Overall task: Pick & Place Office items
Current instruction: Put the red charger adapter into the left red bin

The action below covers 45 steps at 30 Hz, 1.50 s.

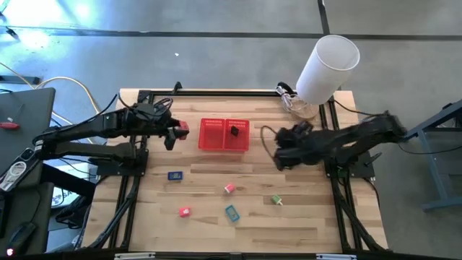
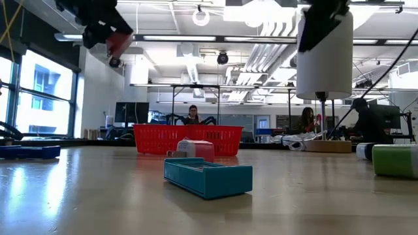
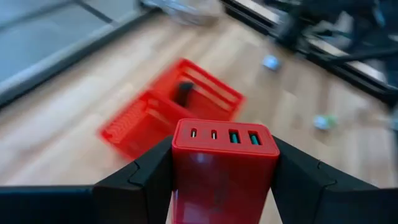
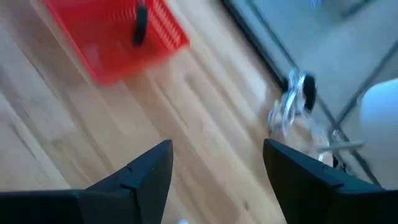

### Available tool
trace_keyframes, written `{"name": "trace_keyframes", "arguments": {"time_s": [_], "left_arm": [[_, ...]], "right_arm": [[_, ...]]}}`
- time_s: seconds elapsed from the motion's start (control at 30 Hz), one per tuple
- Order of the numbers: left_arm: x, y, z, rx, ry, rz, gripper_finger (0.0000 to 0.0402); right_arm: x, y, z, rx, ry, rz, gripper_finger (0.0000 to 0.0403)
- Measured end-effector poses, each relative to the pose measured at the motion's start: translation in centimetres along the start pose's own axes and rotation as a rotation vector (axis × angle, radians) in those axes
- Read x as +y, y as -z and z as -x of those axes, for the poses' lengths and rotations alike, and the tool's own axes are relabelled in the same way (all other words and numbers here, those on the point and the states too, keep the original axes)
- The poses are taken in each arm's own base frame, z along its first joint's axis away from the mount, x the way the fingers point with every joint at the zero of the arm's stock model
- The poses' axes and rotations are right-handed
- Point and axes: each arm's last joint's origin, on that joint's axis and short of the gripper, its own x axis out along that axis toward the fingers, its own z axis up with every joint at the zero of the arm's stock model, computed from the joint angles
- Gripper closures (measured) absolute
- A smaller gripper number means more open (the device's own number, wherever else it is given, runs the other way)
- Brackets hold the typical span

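My left gripper (image 1: 179, 133) hangs above the table just left of the red mesh basket (image 1: 224, 135), shut on a red charger block (image 3: 224, 168) with a row of ports on its end face. A black item (image 1: 234, 131) lies in the basket's right compartment. On the bare table lie a dark blue item (image 1: 175, 175), a pale pink one (image 1: 229, 188), a green one (image 1: 276, 199), a red-pink one (image 1: 184, 211) and a teal one (image 1: 232, 212). My right gripper (image 4: 217, 155) is open with nothing between its fingers, raised to the right of the basket. My left gripper pinches the red charger block between its two fingers, one on each of the two opposite side faces (image 3: 177, 174). The port end (image 3: 224, 135) sticks out past the fingertips. The block is lifted clear of the table, seen high up in the low view (image 2: 119, 42).
A big white cylinder (image 1: 328, 63) stands at the far right corner, with a clear crumpled thing (image 1: 297, 107) at its foot. A black frame (image 1: 216, 92) runs along the table's far edge. People sit in the room behind the table.
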Motion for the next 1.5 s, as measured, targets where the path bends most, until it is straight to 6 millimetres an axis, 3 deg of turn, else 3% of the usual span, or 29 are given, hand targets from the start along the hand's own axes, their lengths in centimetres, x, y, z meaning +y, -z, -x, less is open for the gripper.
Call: {"name": "trace_keyframes", "arguments": {"time_s": [0.1,0.2,0.37,0.53,0.63,0.9,1.3,1.5], "left_arm": [[-0.8,0.4,-0.3,0.046,0.069,-0.005,0.02],[-1.6,0.5,-0.5,0.026,0.059,-0.033,0.02],[-3.6,-0.2,-1.2,-0.091,0.12,-0.098,0.02],[-6.5,-0.9,-2.8,-0.207,0.256,-0.193,0.02],[-8.4,-0.7,-4.3,-0.251,0.31,-0.259,0.02],[-12.1,0.4,-8.4,-0.361,0.39,-0.407,0.02],[-13.3,0.7,-10.7,-0.513,0.383,-0.573,0.02],[-13.5,0.9,-11.0,-0.52,0.398,-0.617,0.02]], "right_arm": [[-0.8,1.9,1.3,-0.097,-0.095,-0.06,0.0165],[-0.9,3.6,1.1,-0.212,-0.192,-0.111,0.0165],[0.1,4.9,-1.7,-0.486,-0.324,-0.104,0.0165],[1.4,4.5,-4.2,-0.723,-0.803,-0.017,0.0165],[1.6,4.2,-5.5,-0.844,-0.966,-0.026,0.0165],[2.8,3.6,-8.6,-0.805,-1.015,-0.17,0.0165],[5.5,3.0,-10.3,-0.899,-1.272,-0.317,0.0165],[6.4,2.0,-10.5,-0.966,-1.334,-0.3,0.0165]]}}
